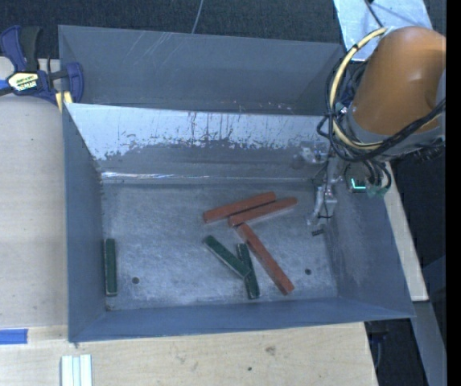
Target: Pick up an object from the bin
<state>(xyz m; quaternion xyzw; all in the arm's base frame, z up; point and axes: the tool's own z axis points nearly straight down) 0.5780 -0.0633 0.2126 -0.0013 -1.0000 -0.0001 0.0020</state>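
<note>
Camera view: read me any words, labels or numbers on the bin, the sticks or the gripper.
None: no word, number or sign can be read on the grey bin, the reddish-brown sticks, the dark green sticks or the gripper.

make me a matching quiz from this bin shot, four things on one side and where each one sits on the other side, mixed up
Things
1. lone green stick
2. two reddish-brown sticks lying side by side
3. crossed green sticks
4. gripper

Places in the bin
a. near the wall on the view's right
b. middle of the floor, toward the front wall
c. by the wall on the view's left
d. middle of the floor, toward the back wall

Pairs: 1-c, 2-d, 3-b, 4-a
</note>
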